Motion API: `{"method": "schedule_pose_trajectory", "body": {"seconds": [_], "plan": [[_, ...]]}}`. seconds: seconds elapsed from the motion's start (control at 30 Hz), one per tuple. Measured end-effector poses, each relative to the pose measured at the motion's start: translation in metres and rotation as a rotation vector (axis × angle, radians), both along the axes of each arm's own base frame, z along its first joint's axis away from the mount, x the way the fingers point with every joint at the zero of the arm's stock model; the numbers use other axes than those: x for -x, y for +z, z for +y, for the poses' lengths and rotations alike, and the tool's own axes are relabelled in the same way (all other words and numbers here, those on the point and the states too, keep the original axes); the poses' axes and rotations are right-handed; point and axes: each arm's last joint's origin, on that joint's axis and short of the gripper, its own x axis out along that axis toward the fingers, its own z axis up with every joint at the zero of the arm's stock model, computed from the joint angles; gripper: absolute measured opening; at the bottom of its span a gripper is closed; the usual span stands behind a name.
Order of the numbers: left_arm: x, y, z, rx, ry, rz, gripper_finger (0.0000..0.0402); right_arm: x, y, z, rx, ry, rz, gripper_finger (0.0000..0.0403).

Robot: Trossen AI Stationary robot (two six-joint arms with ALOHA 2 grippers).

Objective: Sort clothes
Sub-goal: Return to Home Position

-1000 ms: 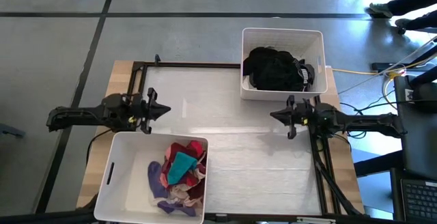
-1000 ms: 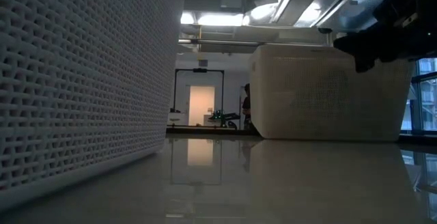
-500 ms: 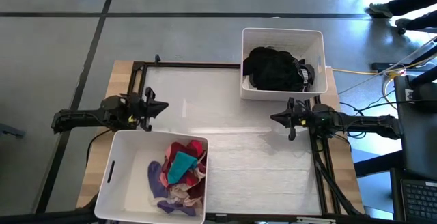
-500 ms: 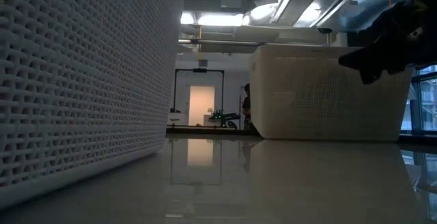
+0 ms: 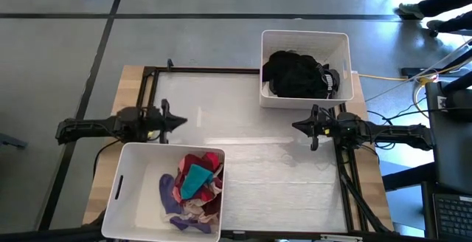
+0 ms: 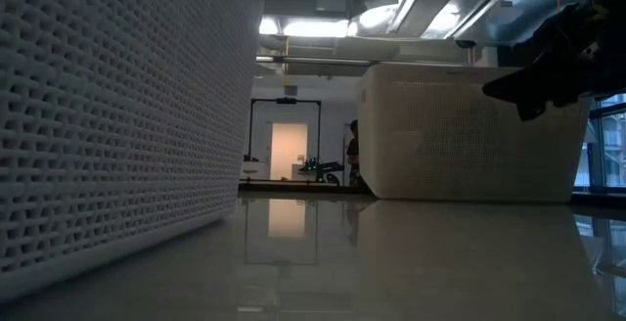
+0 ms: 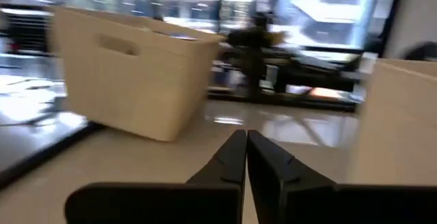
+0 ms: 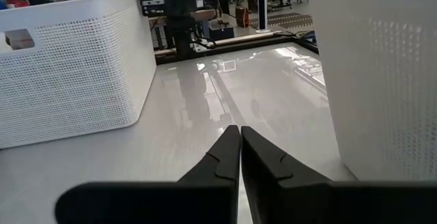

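Grey concrete floor [image 5: 59,43] fills the top and left of the high view, crossed by dark lines [image 5: 184,15]. Near the right edge a yellow cable [image 5: 383,80] runs over it, and a laptop [image 5: 453,216] sits in the lower right corner. In the low view the glossy tabletop [image 6: 391,262] mirrors a bright doorway [image 6: 287,145] at centre. Ceiling lights [image 6: 293,27] glow along the top, and a bluish window [image 6: 614,155] shows at the far right.

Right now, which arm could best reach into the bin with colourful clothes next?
Left. The left arm ends right beside that bin; the right arm sits across the table, by the other bin holding black clothes.
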Motion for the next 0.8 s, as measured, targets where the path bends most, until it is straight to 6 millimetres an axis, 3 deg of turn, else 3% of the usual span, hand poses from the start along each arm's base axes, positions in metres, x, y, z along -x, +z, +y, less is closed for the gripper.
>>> {"method": "schedule_pose_trajectory", "body": {"seconds": [0.13, 0.8], "plan": [[-0.0004, -0.005, -0.0019, 0.005, -0.067, 0.052, 0.0005, 0.0, -0.0001, 0.0, 0.0, 0.0, 0.0, 0.0017], [-0.0004, -0.0049, -0.0019, -0.018, -0.066, 0.056, 0.0005, 0.0, -0.0004, 0.0001, 0.0, 0.002, 0.001, 0.0017]]}}
